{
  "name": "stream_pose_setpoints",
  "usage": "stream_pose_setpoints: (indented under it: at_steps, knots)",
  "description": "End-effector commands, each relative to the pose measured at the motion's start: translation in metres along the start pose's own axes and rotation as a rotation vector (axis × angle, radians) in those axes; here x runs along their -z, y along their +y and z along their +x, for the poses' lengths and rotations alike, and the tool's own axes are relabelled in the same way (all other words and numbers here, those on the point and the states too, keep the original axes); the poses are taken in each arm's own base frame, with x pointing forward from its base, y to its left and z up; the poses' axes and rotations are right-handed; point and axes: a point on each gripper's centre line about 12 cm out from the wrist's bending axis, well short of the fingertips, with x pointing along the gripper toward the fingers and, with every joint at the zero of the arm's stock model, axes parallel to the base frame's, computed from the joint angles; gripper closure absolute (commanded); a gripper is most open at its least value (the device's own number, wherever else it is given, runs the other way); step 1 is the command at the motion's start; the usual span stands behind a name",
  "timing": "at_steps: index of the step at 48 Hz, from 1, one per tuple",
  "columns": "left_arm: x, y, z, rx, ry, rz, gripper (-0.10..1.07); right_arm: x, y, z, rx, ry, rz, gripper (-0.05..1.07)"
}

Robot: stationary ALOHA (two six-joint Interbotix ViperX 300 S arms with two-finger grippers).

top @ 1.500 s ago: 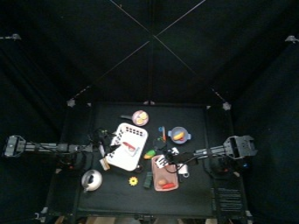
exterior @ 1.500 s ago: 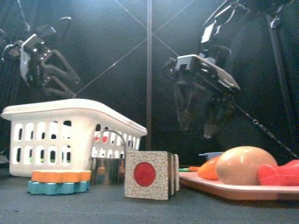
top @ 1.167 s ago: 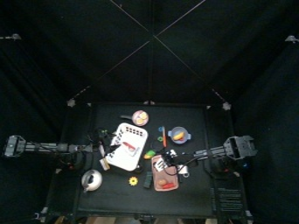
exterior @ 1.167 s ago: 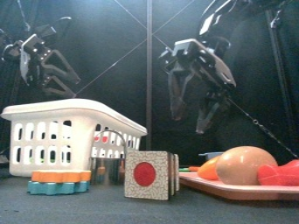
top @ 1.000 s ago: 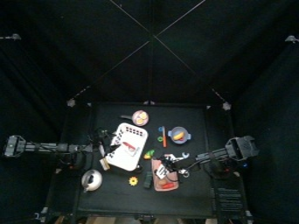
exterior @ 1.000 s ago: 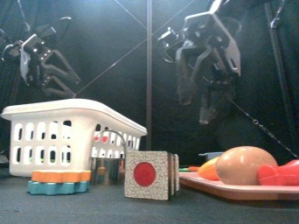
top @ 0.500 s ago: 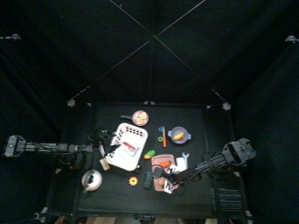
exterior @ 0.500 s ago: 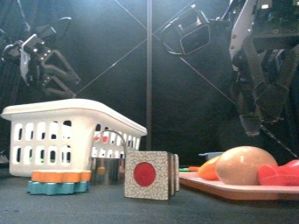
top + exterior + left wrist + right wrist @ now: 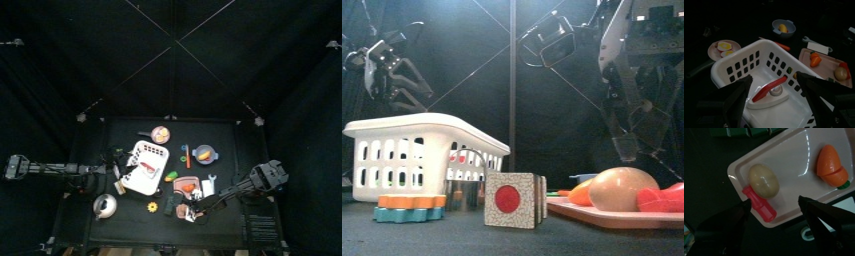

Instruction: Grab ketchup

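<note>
Black table, white basket at left, pink tray near right (food on it), blue-grey bowl farther right, frying pan far.

1. White slatted basket: left of the worktop's centre; a red-handled utensil lies inside.
2. Pink tray: near the front edge, right of centre; holds a potato and a carrot, apart.
3. Blue-grey bowl: right of the basket.
4. Frying pan with egg: toward the back edge.
5. Block with a red dot: front edge, upright, beside stacked gears.
</note>
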Motion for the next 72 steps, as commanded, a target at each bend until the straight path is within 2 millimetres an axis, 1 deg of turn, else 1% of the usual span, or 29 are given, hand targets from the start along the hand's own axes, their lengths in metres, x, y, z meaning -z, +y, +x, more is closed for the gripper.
stream_pose_setpoints:
  at_steps: [1, 9, 18, 44, 50, 64, 72]
  knots:
    - [-0.005, -0.001, 0.0, 0.001, -0.013, -0.001, -0.05, -0.001, 0.008, -0.01, -0.029, -0.012, 0.002, 0.0]
    - [-0.005, -0.001, 0.0, 0.001, -0.013, -0.001, -0.05, 0.008, 0.015, -0.004, -0.034, 0.022, -0.002, 0.0]
    - [-0.005, -0.001, 0.0, 0.001, -0.013, -0.001, -0.05, 0.011, 0.018, 0.009, -0.021, 0.06, 0.001, 0.0]
    - [-0.005, 0.0, 0.0, -0.001, -0.011, -0.003, -0.05, 0.02, 0.008, 0.025, 0.001, 0.088, 0.007, 0.01]
    - [-0.005, 0.0, 0.0, -0.001, -0.011, -0.003, -0.05, 0.019, 0.007, 0.026, 0.002, 0.088, 0.011, 0.05]
    - [-0.004, 0.0, 0.0, -0.003, -0.011, -0.001, -0.05, 0.021, -0.002, 0.032, 0.014, 0.098, 0.024, 0.22]
    - [-0.003, 0.0, 0.0, -0.004, -0.009, -0.002, -0.05, 0.016, -0.003, 0.033, 0.0, 0.068, 0.023, 0.25]
